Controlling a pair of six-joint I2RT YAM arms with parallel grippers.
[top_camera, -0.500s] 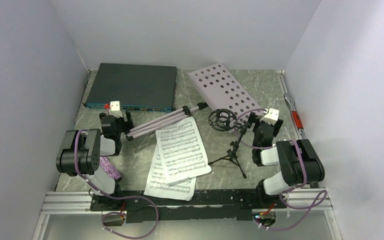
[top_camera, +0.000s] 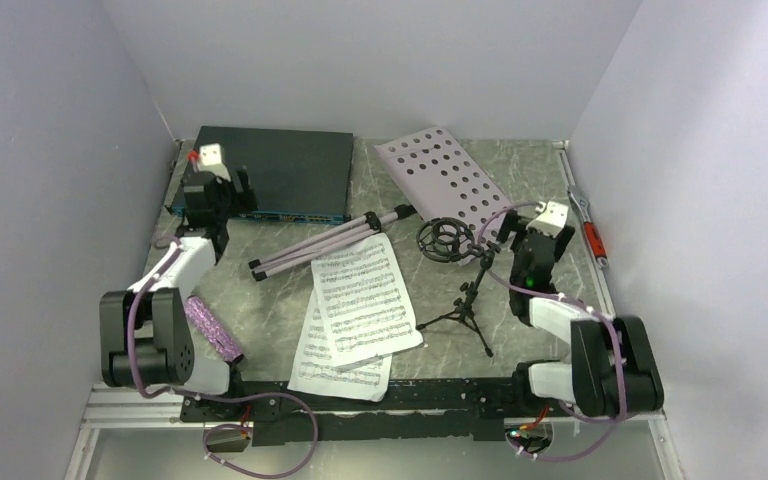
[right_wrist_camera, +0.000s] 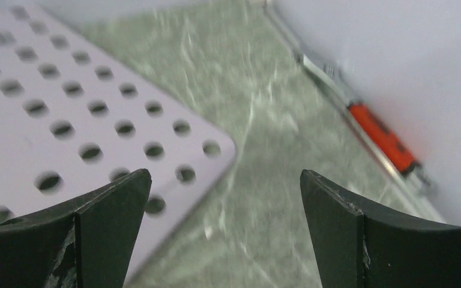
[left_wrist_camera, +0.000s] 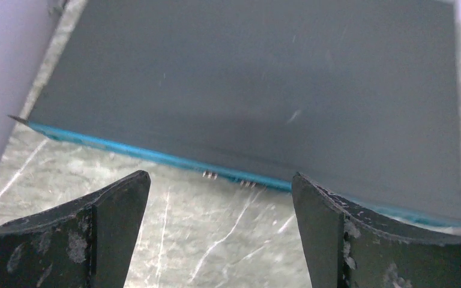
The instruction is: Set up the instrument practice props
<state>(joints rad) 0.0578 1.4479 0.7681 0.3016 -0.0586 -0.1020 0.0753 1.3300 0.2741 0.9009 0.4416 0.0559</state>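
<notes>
Lying on the bench (top_camera: pixel 260 310), the lilac perforated music stand (top_camera: pixel 445 180) has folded legs; left gripper (left_wrist_camera: pixel 221 180) and right gripper (right_wrist_camera: pixel 225 177) gape empty.

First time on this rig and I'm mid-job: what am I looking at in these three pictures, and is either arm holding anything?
Two robot arms sit at the near edge of the table. The overhead picture shows everything: a lilac music stand lying down, two sheet-music pages, an upright mic stand, a purple microphone by the left arm, a dark box and a red-handled tool. The other pictures look out from each wrist: the left fingers face the box, the right fingers the music stand. Both are open, holding nothing.
</notes>
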